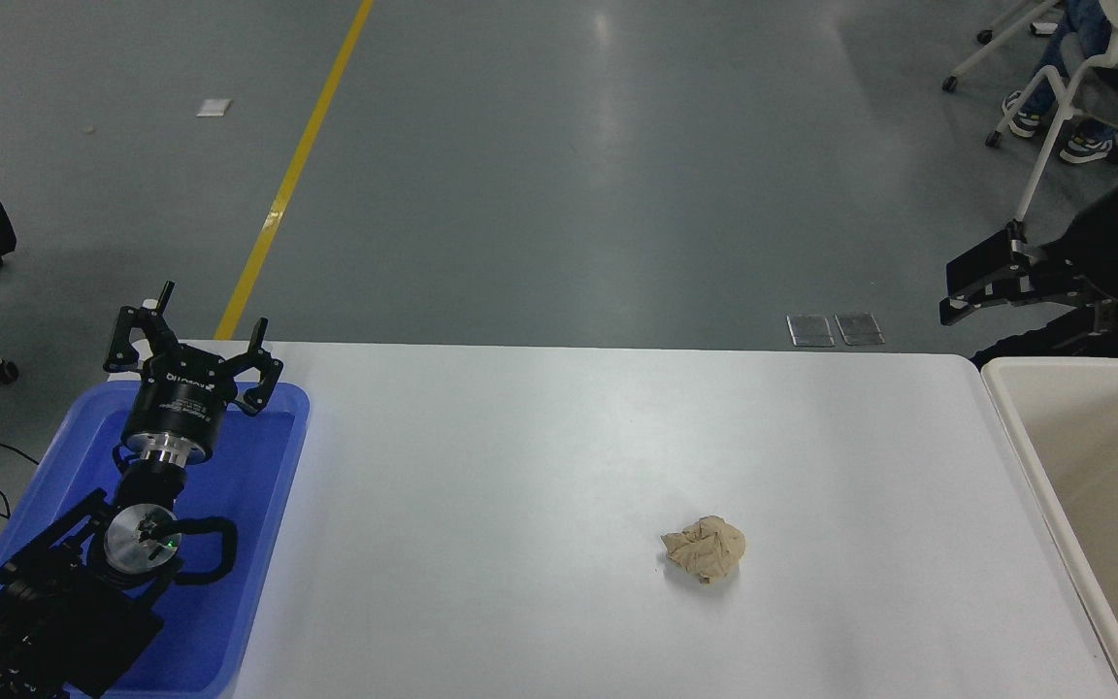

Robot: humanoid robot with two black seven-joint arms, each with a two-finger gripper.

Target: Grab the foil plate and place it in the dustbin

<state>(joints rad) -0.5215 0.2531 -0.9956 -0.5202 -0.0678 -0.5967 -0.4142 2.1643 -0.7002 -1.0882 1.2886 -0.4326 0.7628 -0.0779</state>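
Bright, even overhead light glares softly off the grey floor [608,29]; shadows are faint and focus sharp.

White rectangular worktop [540,466] fills the lower middle of the frame. Small crumpled tan paper ball [705,549] sits on it, lower right of centre, nothing touching it. Blue plastic rectangular tray [273,485] at lower left, on the worktop's left end. Grey glossy floor [569,175] across the top half. Yellow painted floor line [297,170] runs diagonally from top centre-left down to the worktop's far left corner. Two small grey floor plates [836,329] side by side just beyond the far edge. White-framed wheeled chair [1054,107] at upper right, seated person's legs and sneakers partly cropped. Small white scrap [214,107] on floor, upper left.
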